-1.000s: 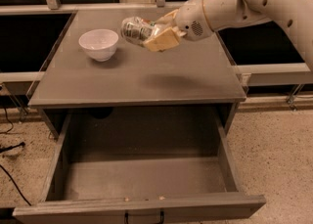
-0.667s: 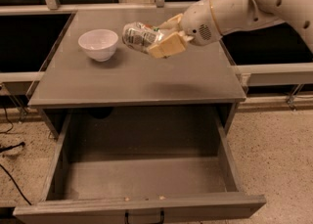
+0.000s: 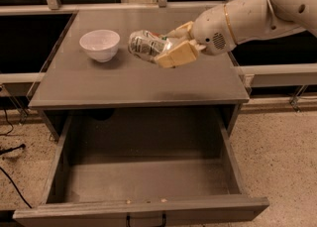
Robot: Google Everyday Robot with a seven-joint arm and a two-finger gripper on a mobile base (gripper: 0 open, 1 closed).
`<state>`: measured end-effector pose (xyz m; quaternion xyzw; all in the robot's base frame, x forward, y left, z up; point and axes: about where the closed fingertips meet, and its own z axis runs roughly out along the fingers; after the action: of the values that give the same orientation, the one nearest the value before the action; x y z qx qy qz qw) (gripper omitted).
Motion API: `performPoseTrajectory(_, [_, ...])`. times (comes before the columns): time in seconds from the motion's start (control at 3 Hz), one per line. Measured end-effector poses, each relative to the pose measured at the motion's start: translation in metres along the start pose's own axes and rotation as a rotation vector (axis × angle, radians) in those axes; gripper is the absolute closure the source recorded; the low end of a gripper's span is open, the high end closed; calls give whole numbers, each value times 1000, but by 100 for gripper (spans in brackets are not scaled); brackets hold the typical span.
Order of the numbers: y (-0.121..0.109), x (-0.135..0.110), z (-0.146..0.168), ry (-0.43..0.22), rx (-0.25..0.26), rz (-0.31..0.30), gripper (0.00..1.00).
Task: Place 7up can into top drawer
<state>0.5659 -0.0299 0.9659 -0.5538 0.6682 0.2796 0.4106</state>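
The 7up can (image 3: 144,45) is a dented silvery can with green marks, lying on its side in the air above the grey cabinet top (image 3: 138,80). My gripper (image 3: 171,47) is shut on the 7up can, its tan fingers (image 3: 177,55) clamped on the can's right end, reaching in from the right. The top drawer (image 3: 143,171) is pulled wide open below the cabinet top, its inside bare, with its front panel and dark handle (image 3: 146,218) at the bottom edge of the view.
A white round bowl (image 3: 100,44) stands on the cabinet top just left of the can. Dark cables (image 3: 10,171) lie on the speckled floor at the left. A rail and dark panels run behind the cabinet.
The arm has carried the can slightly forward, toward the front of the cabinet top. The bowl and drawer have not moved.
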Motion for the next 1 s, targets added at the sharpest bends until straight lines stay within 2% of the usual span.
performPoseTrajectory(0.33, [9, 0, 3, -7, -21, -17, 100])
performPoseTrajectory(0.67, [28, 9, 1, -11, -44, -15, 100])
performPoseTrajectory(1.0, [71, 19, -10, -17, -74, 1, 100])
